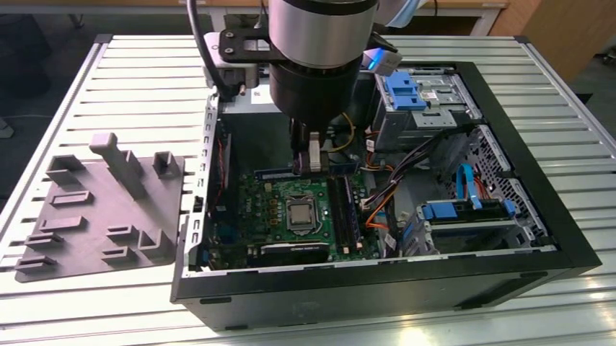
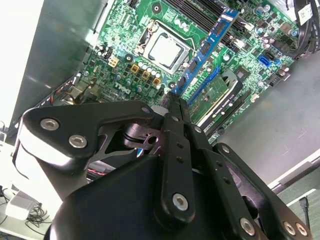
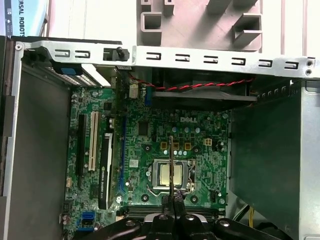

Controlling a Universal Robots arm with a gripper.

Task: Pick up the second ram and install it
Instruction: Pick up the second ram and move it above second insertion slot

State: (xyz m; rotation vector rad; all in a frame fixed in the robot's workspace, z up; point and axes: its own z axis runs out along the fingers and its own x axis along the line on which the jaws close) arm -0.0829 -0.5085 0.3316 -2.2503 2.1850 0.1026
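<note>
The gripper is clenched on the second ram. Its two tips pinch the blue stick near its middle, and the rest reaches out over the motherboard. In the first wrist view the ram is seen edge-on, in front of the CPU. In the exterior view the gripper is low inside the open PC case, above the green board. The grey tray lies outside the case, on the exterior view's left.

I judge the ram is not seated yet: it is near the long black sockets but apart from them.

What could go wrong, in my opinion:
- The hold is at the tips only, on a small part of the stick. If the lower edge meets a socket wall, the stick can pivot or slip out.
- If the stick is not parallel w/ the socket, pressing down can bend it or damage the contacts. I cannot tell the notch pos. from here.
- The CPU and small parts are just beside the path, so a sideways drift can knock them.
- The cables lie near the sockets, and the wide gripper body can catch them, esp. in such a narrow case.
</note>
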